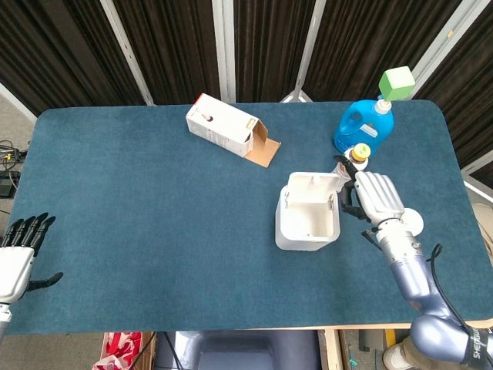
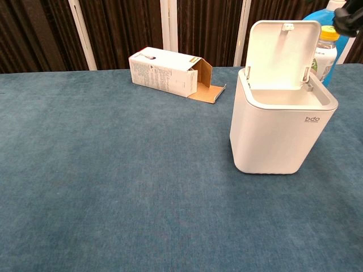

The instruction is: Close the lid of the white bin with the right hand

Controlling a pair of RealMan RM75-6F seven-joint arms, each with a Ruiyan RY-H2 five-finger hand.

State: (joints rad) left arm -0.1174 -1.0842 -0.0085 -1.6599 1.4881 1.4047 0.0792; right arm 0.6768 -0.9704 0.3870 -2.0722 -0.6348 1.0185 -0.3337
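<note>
The white bin (image 1: 307,223) (image 2: 279,133) stands right of the table's middle with its lid (image 2: 281,54) (image 1: 313,182) upright and open. My right hand (image 1: 375,198) hovers just right of the bin's rim, fingers mostly closed and holding nothing; its dark fingertips (image 2: 349,20) show at the top right corner of the chest view, beside the lid's upper edge. My left hand (image 1: 17,252) rests open at the table's near left edge, far from the bin.
A drink bottle (image 1: 353,163) (image 2: 326,50) and a blue detergent jug (image 1: 364,125) stand right behind the bin. An opened white carton (image 1: 229,129) (image 2: 170,73) lies at the back centre. The blue table cloth (image 1: 154,223) is bare on the left.
</note>
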